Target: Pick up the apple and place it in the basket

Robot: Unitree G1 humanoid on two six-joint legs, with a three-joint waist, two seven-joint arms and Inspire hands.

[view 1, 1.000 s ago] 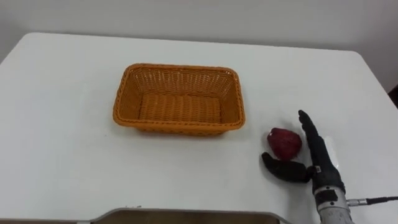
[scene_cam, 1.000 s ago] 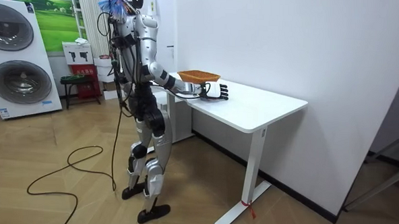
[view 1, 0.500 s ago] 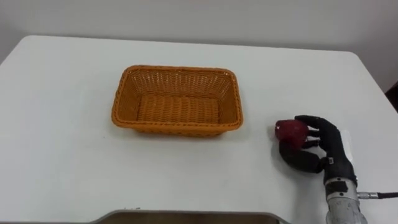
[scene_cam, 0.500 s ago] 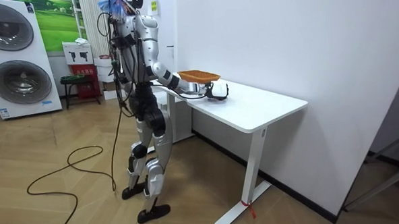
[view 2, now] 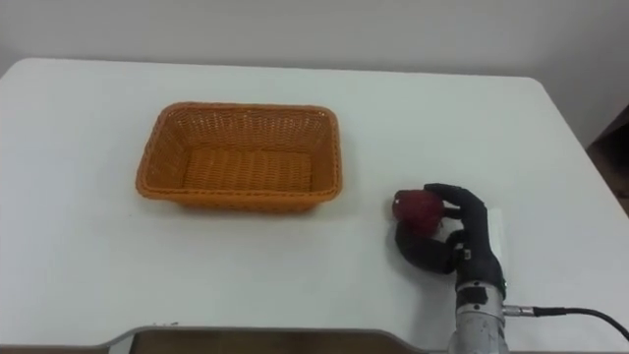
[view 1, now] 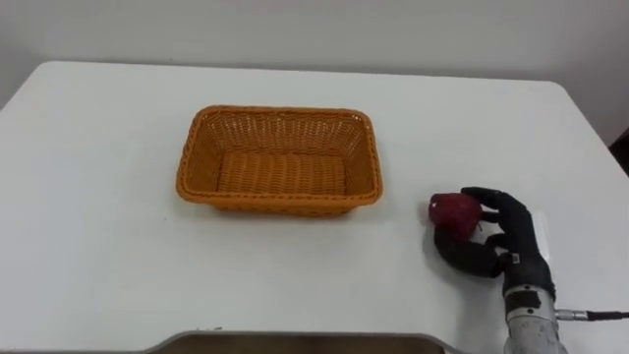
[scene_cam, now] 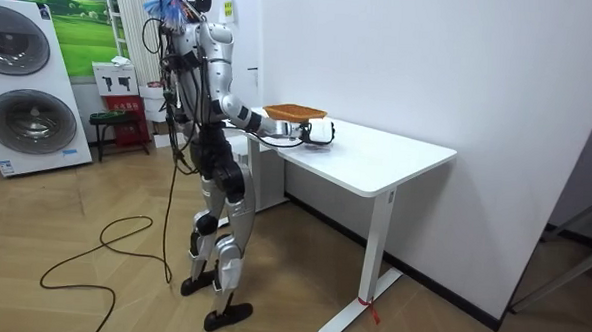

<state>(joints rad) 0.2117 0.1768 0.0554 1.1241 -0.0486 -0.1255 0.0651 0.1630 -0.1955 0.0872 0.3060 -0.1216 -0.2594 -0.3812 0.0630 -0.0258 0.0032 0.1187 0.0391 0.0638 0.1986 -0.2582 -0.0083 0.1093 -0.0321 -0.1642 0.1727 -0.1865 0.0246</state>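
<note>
A dark red apple [view 1: 453, 209] [view 2: 416, 206] sits at the right side of the white table [view 1: 98, 246], held in my right hand [view 1: 504, 241] [view 2: 463, 241]. The black fingers curl over its top and right side and the thumb lies under it at the front. An empty orange wicker basket [view 1: 201, 147] [view 2: 157, 146] stands in the middle of the table, to the left of the apple and a short gap away. In the room view I stand at the table's long side with the right hand [scene_cam: 317, 133] stretched out over it, beside the basket [scene_cam: 294, 113].
The table's right edge [view 1: 590, 128] runs close behind the hand. A washing machine [scene_cam: 29, 84] and a small dark stool [scene_cam: 118, 118] stand at the room view's left, well away from the table.
My right hand went from open beside the apple to curled round it. The apple has shifted slightly within the grasp.
</note>
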